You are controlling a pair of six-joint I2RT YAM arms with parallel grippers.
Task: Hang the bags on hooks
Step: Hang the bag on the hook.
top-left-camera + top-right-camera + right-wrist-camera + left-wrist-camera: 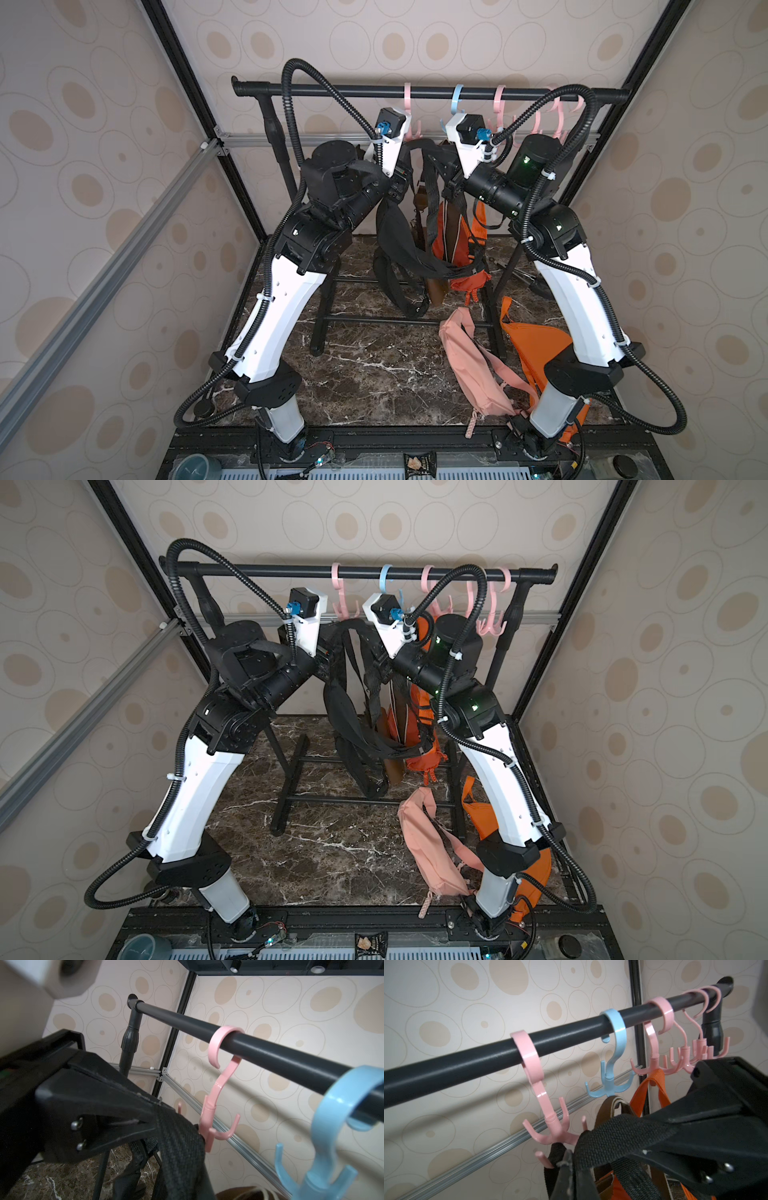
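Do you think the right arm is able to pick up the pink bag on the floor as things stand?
Probably not yet: the right claw is shut on the black strap up by the pink hook. The pink bag itself lies uncovered.

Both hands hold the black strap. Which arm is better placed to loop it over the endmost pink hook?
Probably the left. The left hand clamps the black strap right beside the prongs of the endmost pink hook; the right hand grips it farther along, nearer the blue hook.
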